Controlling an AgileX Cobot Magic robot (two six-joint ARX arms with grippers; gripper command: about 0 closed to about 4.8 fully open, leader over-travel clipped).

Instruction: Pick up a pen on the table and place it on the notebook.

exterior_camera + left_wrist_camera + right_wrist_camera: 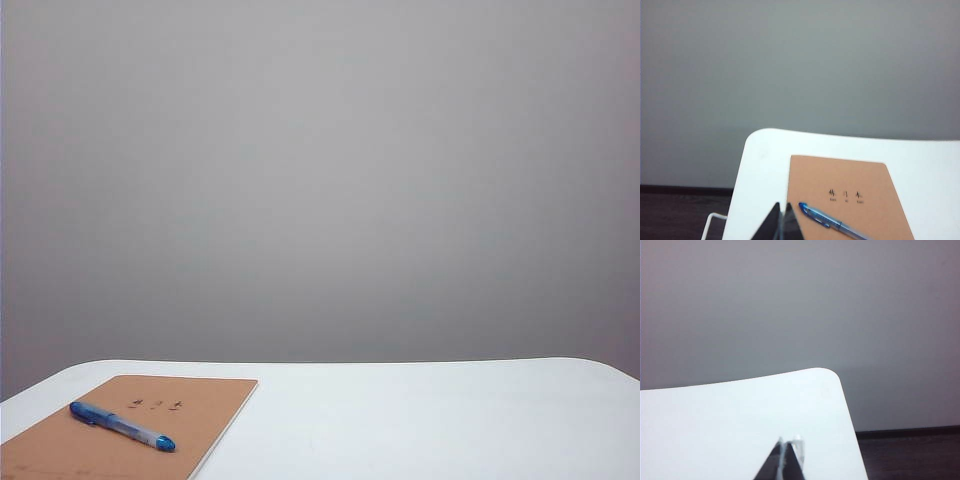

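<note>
Slim blue pen (122, 426) lay diagonally on the flat tan kraft notebook (205, 410).
I saw the notebook at the near left of the smooth white round-cornered table (430, 420); the left gripper (781, 220) and the right gripper (785, 459) were pinched together, holding nothing.

Pretty bare room honestly. A plain grey wall (320, 170) fills everything behind the worktop, no marks on it, with soft even light that fades a bit darker toward the edges. Down low there's a dark baseboard strip (910, 432) and dark brownish floor (680, 215) past the worktop's rounded corners.
</note>
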